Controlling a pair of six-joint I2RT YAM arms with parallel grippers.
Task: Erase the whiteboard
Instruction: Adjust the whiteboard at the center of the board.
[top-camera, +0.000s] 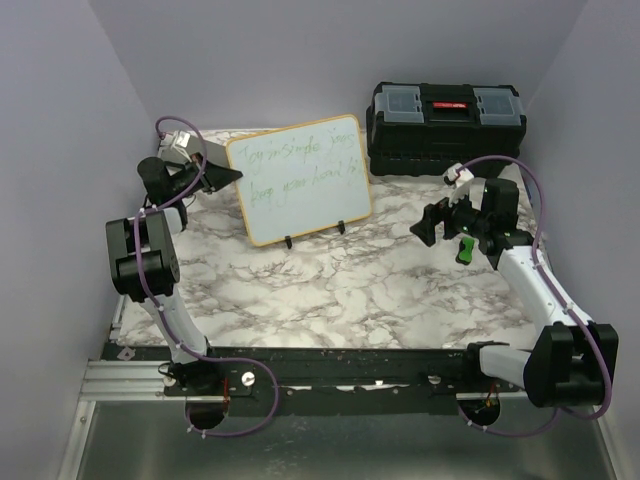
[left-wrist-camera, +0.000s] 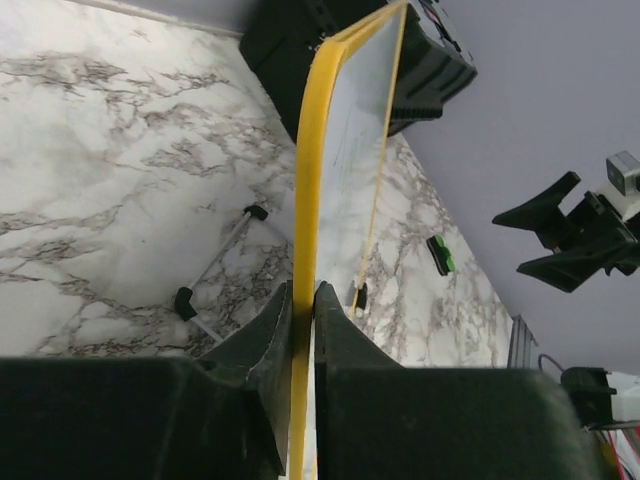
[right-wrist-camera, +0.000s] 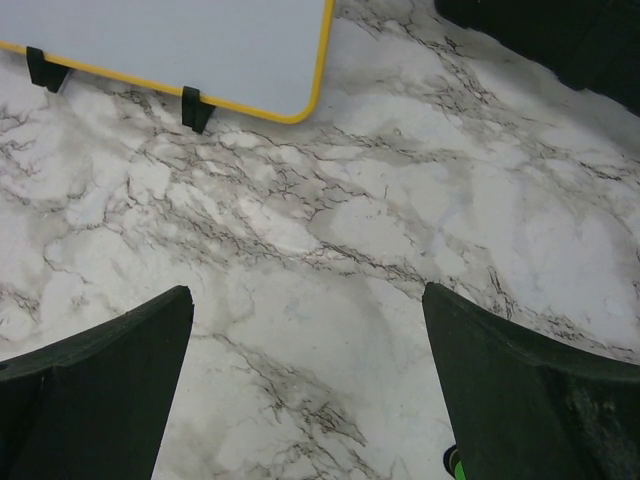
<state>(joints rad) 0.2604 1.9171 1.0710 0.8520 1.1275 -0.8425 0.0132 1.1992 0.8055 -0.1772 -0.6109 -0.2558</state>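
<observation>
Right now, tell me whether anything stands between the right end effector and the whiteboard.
Nothing visible does. The right end effector, open, hovers to the right of the whiteboard, and only bare marble table lies between them. A small green object sits behind the fingers, out of the path.

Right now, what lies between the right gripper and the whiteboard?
Only bare marble table separates the right gripper from the whiteboard, as the right wrist view shows.

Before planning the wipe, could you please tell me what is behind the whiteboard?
Behind the whiteboard, the left wrist view shows a wire prop with black ends on the marble table. From above, the board itself hides that area.
</observation>
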